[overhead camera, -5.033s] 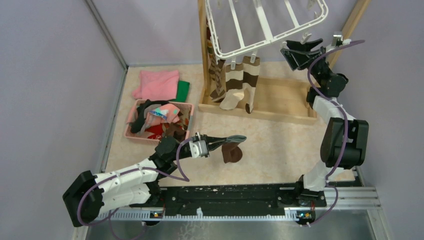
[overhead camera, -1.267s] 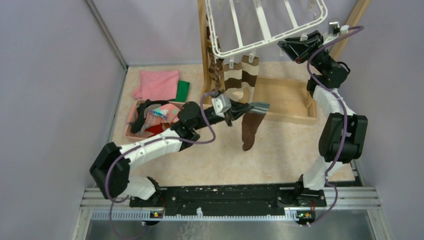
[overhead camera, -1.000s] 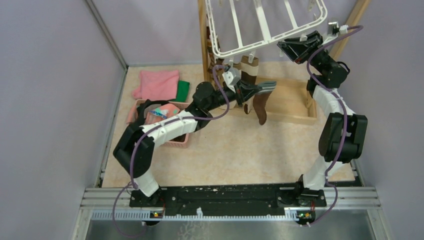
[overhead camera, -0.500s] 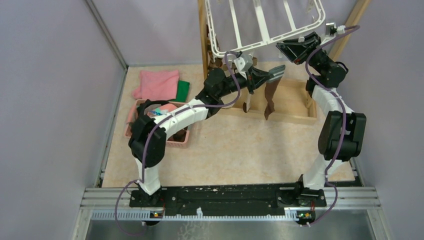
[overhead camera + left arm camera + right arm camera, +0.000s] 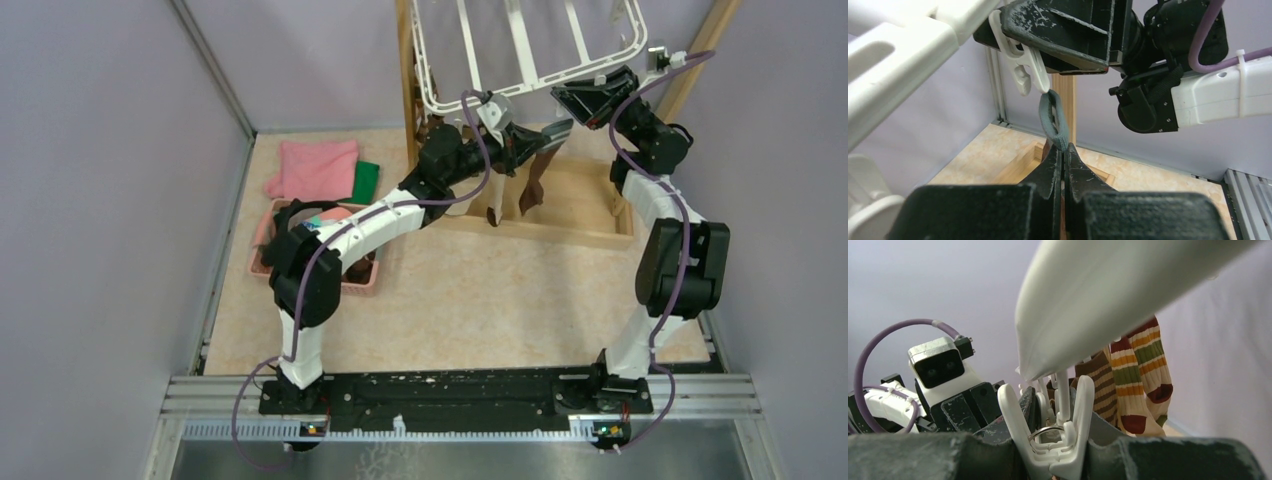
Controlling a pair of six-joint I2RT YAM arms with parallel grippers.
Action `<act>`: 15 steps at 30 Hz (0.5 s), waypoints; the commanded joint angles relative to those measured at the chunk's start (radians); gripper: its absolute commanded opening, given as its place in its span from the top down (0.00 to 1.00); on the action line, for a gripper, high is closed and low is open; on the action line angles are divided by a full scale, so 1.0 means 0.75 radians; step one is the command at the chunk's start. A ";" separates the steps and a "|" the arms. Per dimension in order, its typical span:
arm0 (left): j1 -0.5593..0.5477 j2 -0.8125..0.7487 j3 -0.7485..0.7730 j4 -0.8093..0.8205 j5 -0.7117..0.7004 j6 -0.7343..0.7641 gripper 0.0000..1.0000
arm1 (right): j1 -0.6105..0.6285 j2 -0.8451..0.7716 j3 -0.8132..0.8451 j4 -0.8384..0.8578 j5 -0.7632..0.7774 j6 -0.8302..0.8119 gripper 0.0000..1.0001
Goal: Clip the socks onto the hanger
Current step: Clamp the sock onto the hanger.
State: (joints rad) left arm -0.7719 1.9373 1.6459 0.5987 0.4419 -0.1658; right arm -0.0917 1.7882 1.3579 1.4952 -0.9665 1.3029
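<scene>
My left gripper [image 5: 540, 136] is clamped on the grey cuff of the dark brown sock [image 5: 534, 188], fingers pressed tight together with the fabric pinched between them. Five seconds ago that gripper was low over the table, just beside the pink basket [image 5: 262, 250], with the sock bunched under it. Now the arm is stretched up and across to the near right corner of the hanger [image 5: 533, 75], and the sock hangs straight down over the wooden frame [image 5: 590, 218]. In the last half second it has crept a little higher and nearer the right arm.

In the left wrist view the cuff stands up from the fingertips as a narrow loop, its top touching the lower tip of a white clip [image 5: 1020, 65] — whether it sits between the clip's jaws I cannot tell.

My right gripper [image 5: 568, 98] is closed on that clip, squeezing its handles so the two prongs splay apart in the right wrist view. Five seconds ago it hung just below the rim; for the past second it has stayed at this corner, hardly moving.

The striped socks [image 5: 1135, 375] hang from clips further along the hanger — in the overhead view the left arm now covers most of them.
</scene>
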 commanded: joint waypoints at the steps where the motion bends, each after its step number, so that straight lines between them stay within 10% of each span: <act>1: 0.008 0.007 0.082 0.015 -0.076 0.016 1.00 | 0.006 0.009 0.061 0.303 -0.015 0.008 1.00; 15: 0.010 0.021 0.139 0.016 -0.087 0.004 1.00 | 0.007 0.020 0.071 0.303 -0.020 0.011 1.00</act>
State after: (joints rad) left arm -0.7673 1.9404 1.7046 0.5751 0.3798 -0.1600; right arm -0.0917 1.7947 1.3670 1.4956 -0.9672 1.3060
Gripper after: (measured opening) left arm 0.012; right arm 0.220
